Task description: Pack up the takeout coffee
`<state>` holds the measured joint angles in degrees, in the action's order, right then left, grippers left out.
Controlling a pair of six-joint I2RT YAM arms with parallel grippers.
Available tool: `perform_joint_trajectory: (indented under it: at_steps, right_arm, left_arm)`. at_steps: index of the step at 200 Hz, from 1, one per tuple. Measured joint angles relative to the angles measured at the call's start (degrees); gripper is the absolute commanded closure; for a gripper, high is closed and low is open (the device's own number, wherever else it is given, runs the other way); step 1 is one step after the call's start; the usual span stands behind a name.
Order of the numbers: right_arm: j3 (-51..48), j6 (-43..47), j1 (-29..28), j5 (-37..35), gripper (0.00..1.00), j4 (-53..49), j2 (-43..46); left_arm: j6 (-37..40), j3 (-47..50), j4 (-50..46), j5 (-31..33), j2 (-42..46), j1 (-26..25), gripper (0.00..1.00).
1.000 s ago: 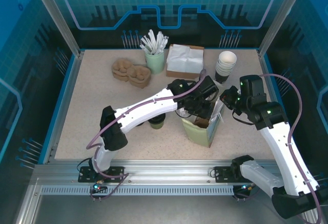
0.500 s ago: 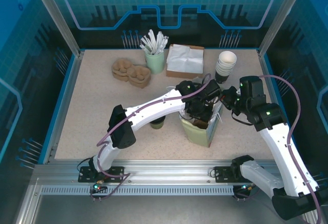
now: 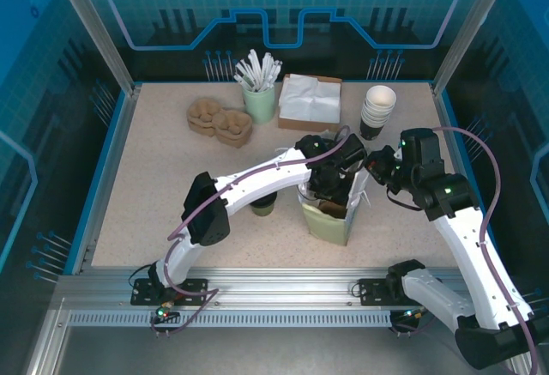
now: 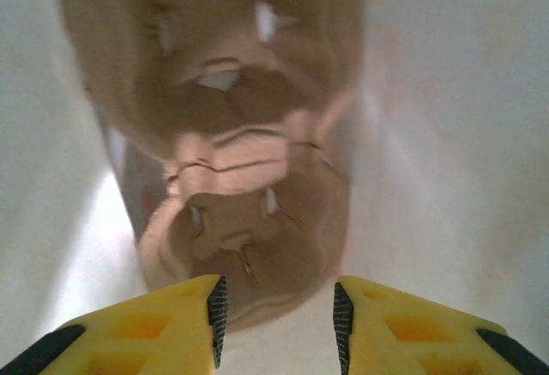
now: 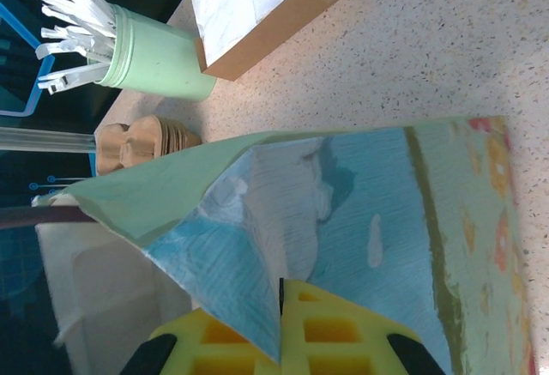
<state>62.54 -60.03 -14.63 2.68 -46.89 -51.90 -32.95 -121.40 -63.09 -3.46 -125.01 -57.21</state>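
The paper bag (image 3: 330, 219) stands upright on the speckled surface (image 3: 154, 186), in front of the middle, its mouth pulled open. It is pale green outside, matte and creased, with a faint printed pattern (blue streaks and a few orange spots, seen from the right wrist).

The left arm reaches down into the bag's mouth. Inside, against smooth white walls, sits a drink carrier (image 4: 249, 178) of rough brown moulded pulp, with rounded cup wells and small cut slots. The ribbed yellow left fingers (image 4: 146, 323) stand apart with the carrier's near end between their tips. I cannot tell whether they press on it.

The right fingers (image 5: 326, 332), also blocky yellow plastic, are closed on the bag's folded top edge (image 5: 386, 220) at its right side.

Toward the back lie a stack of the same pulp carriers (image 3: 220, 119), a mint-green cup (image 3: 259, 98) bristling with white sticks, a flat cardboard box (image 3: 310, 102) of white napkins, and a nested stack of white paper cups (image 3: 377, 109). A dark-lidded cup (image 3: 263, 207) sits partly under the left arm.
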Motion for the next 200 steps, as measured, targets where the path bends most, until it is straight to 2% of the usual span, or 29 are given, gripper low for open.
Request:
perform_joint_trajectory:
  at_steps: [43,115,200]
  right_arm:
    - [0.0,0.0,0.0,0.83,1.0,-0.02,0.04]
    - [-1.73,0.09,0.0,1.46,1.0,0.72,0.04]
    - [-2.36,3.43,0.04,0.94,1.0,0.04,-0.09]
  left_arm:
    - [0.04,2.21,1.31,-0.07,0.0,0.96,0.62]
    - [-0.07,6.23,6.25,-3.69,-0.31,0.17,0.61]
    - [-0.63,8.41,9.66,-5.66,-1.07,0.04,0.6]
